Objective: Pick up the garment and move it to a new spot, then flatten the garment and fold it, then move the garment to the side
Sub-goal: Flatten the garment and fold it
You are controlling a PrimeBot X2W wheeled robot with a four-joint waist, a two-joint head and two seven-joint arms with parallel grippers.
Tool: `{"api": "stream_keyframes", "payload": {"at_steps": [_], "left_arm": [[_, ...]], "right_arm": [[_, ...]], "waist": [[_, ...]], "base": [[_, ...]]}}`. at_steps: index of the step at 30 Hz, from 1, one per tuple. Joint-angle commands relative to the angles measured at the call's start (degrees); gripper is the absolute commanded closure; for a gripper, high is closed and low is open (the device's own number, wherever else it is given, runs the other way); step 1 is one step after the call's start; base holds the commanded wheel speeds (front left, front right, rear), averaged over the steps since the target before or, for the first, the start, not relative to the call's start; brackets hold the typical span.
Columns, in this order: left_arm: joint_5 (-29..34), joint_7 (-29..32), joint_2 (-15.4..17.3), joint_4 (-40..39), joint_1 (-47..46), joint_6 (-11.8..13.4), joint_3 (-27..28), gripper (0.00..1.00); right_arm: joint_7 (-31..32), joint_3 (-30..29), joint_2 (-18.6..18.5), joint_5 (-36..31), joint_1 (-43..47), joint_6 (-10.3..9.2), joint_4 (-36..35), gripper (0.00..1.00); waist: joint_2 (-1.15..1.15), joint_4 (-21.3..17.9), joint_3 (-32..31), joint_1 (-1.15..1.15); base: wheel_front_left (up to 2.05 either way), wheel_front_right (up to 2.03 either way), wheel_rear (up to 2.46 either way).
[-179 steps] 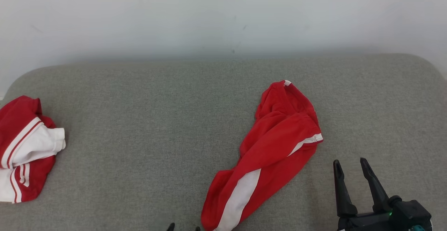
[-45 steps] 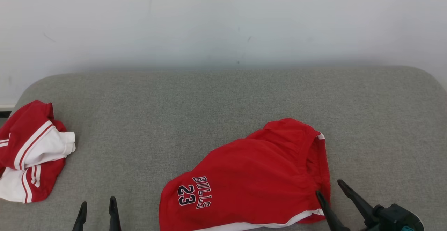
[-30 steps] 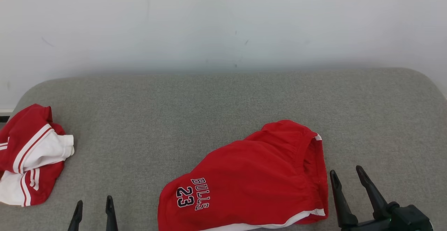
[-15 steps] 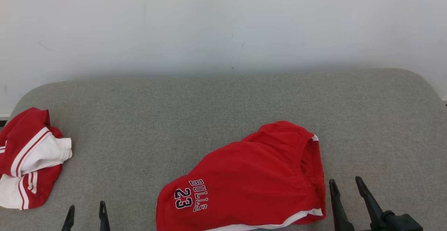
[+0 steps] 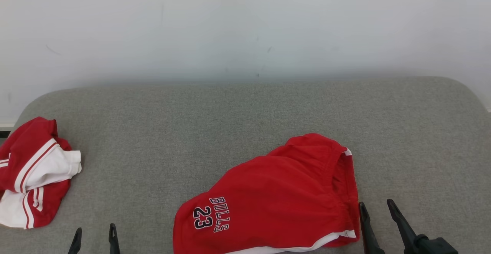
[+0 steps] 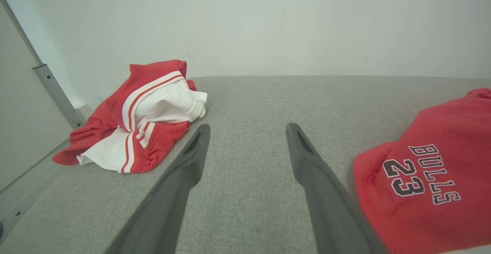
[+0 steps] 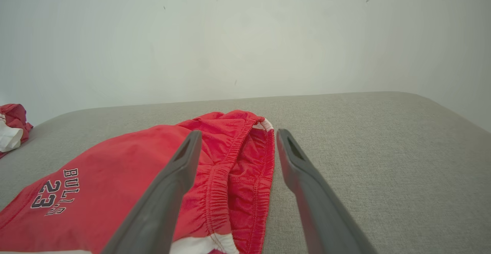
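Claws both hang released on my head feed: left gripper (image 5: 95, 228) and right gripper (image 5: 376, 202) flank the red shorts (image 5: 276, 192) at the cushion's (image 5: 230, 123) front edge. Left wrist: shorts lie right of the spread fingers (image 6: 184, 177). Right wrist: I see the waistband (image 7: 218, 177) between that claw's prongs.

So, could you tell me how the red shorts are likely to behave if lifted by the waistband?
The shorts will probably go limp and hang, since the thin cloth lies rumpled on the couch. They look light for their size. The gathered waistband likely gives a thicker, less slippery hold than the smooth panel.
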Motion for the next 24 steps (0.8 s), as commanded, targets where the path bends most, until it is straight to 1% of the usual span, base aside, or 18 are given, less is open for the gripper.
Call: {"api": "stream_keyframes", "payload": {"at_steps": [1,5,8,10,12,16,18,24], "left_arm": [[-0.5,-0.2,0.0,0.0,0.2,-0.1,0.1,0.00],[-1.4,-0.2,-0.2,0.4,0.0,-1.0,-0.8,0.00],[-2.2,-0.2,-0.4,1.5,0.3,-2.0,-2.9,0.00],[-2.3,-0.2,-0.4,1.9,0.5,-2.2,-3.7,0.00],[-3.0,-0.2,-0.5,3.2,0.9,-2.7,-5.7,0.00],[-3.9,-0.2,-0.5,7.0,1.1,-3.3,-10.5,0.00],[-4.9,-0.2,-0.5,10.3,0.9,-3.6,-13.1,0.00],[-8.5,-0.2,0.3,17.8,-2.5,-3.6,-18.8,0.00]], "right_arm": [[0.0,0.3,-0.2,-0.5,0.0,-0.14,0.3,0.00],[0.0,1.6,-1.7,-0.2,-0.1,-0.14,1.6,0.00],[0.0,3.2,-3.4,0.5,-0.1,-0.14,3.1,0.00],[0.0,3.7,-4.0,0.7,-0.1,-0.14,3.8,0.00],[0.0,4.9,-5.5,1.0,-0.1,-0.14,5.0,0.00],[0.2,7.3,-8.1,2.2,-0.8,-0.14,7.4,0.00],[0.6,8.7,-9.4,2.7,-1.2,-0.14,8.6,0.00],[1.9,12.3,-11.9,4.6,-3.7,-0.14,11.9,0.00]], "waist": [[0.00,0.1,0.0,0.00],[0.00,0.3,0.0,0.00],[0.00,0.6,0.2,0.00],[0.00,0.6,0.3,0.00],[0.00,0.8,0.5,0.00],[0.00,0.9,1.0,0.00],[0.00,0.9,1.3,0.00],[0.00,0.8,2.3,0.00]], "base": [[0.00,0.00,0.00],[0.00,0.00,0.00],[0.00,0.00,0.00],[0.00,0.00,0.00],[0.00,0.00,0.00],[0.00,0.00,0.00],[0.00,0.00,0.00],[0.00,0.00,0.00]]}}
